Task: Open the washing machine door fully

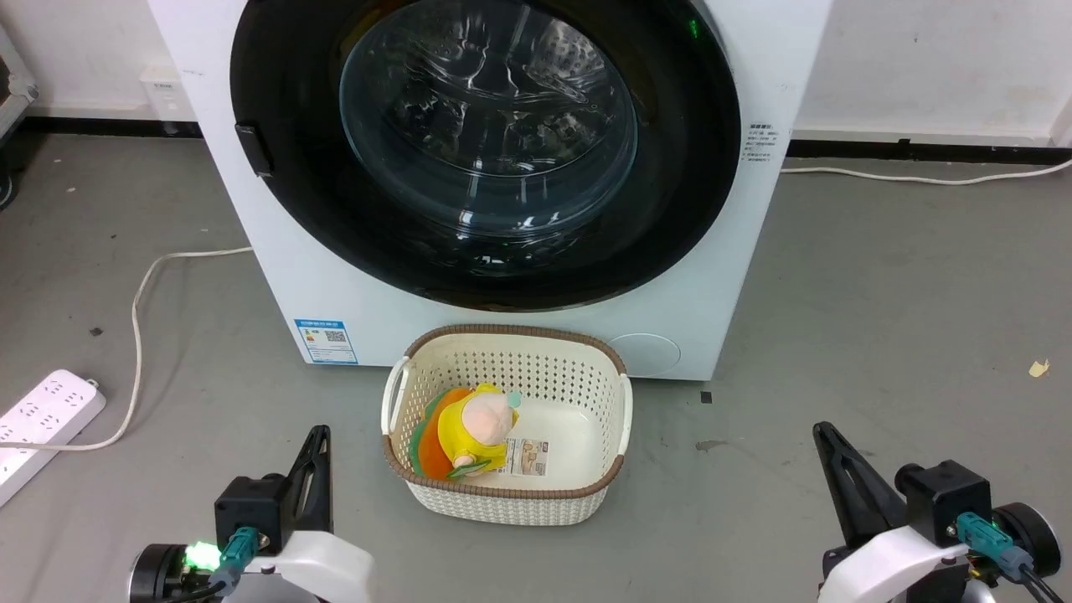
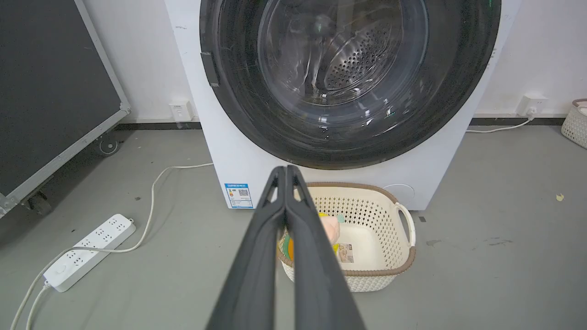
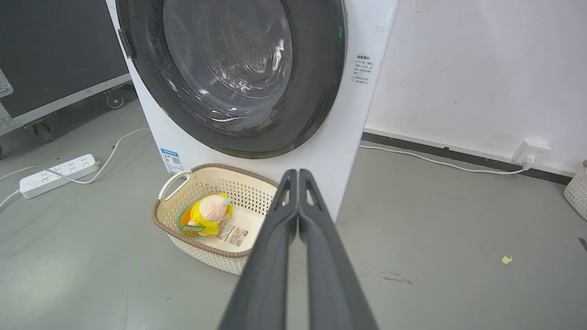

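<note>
The white washing machine [image 1: 536,335] stands straight ahead against the wall. Its round glossy black door [image 1: 285,92] lies flush against the front, closed, with the clear glass bowl [image 1: 490,117] at its centre and a small black handle [image 1: 254,149] on its left rim. My left gripper [image 1: 318,435] rests low at the lower left, shut with nothing held, well short of the door [image 2: 229,68]. My right gripper [image 1: 825,435] sits at the lower right, also shut and empty. In the wrist views both finger pairs [image 2: 285,170] [image 3: 298,173] are pressed together, pointing toward the machine [image 3: 339,151].
A cream perforated basket [image 1: 536,360] with a yellow plush toy [image 1: 477,427] sits on the floor right before the machine, between my grippers. A white power strip [image 1: 42,414] and its cable [image 1: 138,318] lie at left. A black wheeled case [image 2: 50,87] stands further left.
</note>
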You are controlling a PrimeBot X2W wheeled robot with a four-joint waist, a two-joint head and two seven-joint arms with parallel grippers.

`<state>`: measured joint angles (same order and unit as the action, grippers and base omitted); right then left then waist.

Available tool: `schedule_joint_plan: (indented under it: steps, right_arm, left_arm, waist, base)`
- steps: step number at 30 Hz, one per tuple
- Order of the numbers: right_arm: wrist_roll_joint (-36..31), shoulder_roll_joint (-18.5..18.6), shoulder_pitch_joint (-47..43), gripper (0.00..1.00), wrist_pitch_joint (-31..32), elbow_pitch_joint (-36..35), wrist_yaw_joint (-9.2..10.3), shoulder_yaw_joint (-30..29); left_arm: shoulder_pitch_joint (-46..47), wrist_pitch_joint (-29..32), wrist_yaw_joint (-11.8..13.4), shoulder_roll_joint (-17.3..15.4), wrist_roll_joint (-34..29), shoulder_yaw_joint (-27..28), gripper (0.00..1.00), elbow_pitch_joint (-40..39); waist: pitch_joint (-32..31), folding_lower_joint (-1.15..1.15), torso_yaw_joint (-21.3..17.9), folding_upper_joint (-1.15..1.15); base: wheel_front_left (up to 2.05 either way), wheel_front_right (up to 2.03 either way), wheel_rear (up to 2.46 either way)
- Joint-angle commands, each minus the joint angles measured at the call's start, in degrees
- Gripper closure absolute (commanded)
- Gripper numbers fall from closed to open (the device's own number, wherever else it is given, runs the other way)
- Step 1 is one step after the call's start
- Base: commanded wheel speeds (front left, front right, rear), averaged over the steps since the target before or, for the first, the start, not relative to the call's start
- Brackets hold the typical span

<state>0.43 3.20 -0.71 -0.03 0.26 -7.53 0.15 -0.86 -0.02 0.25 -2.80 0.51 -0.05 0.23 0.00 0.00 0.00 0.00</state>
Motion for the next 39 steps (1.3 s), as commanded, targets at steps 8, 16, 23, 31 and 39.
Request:
schedule_joint_plan:
  steps: [8,16,23,31,39]
  right_arm:
    - [-0.43,-0.33,0.71,1.0,0.03,-0.26,0.04,-0.15]
    - [0.07,0.02,-0.03,0.0,-0.03,0.03,0.0,0.1]
    - [0.76,0.0,-0.08,0.0,-0.86,0.12,0.0,-0.12]
    - [1.22,-0.02,0.12,0.0,-1.82,-0.11,0.01,-0.29]
    - [2.22,0.33,1.82,0.0,-2.78,-0.22,0.01,0.09]
  left_arm:
    - [0.86,0.02,-0.25,-0.08,-0.51,0.05,1.0,-0.23]
    - [-0.05,-0.03,0.07,0.01,0.11,-0.04,0.0,0.04]
    - [-0.1,-0.86,0.18,0.01,0.12,-0.5,0.0,0.11]
    - [-0.02,-1.82,0.33,0.0,0.12,-1.12,0.0,-0.01]
    - [0.78,-2.78,0.51,-0.01,0.06,-1.73,0.0,-0.52]
  waist:
    - [0.0,0.0,0.0,0.0]
    - [0.0,0.0,0.0,0.0]
    - [0.0,0.0,-0.03,0.0]
    - [0.48,0.0,-0.03,0.0]
    - [2.26,0.0,-0.09,0.0]
  base:
    - [0.0,0.0,0.0]
    - [0.0,0.0,0.0]
    - [0.0,0.0,0.0]
    - [0.0,0.0,0.0]
    - [0.0,0.0,0.0]
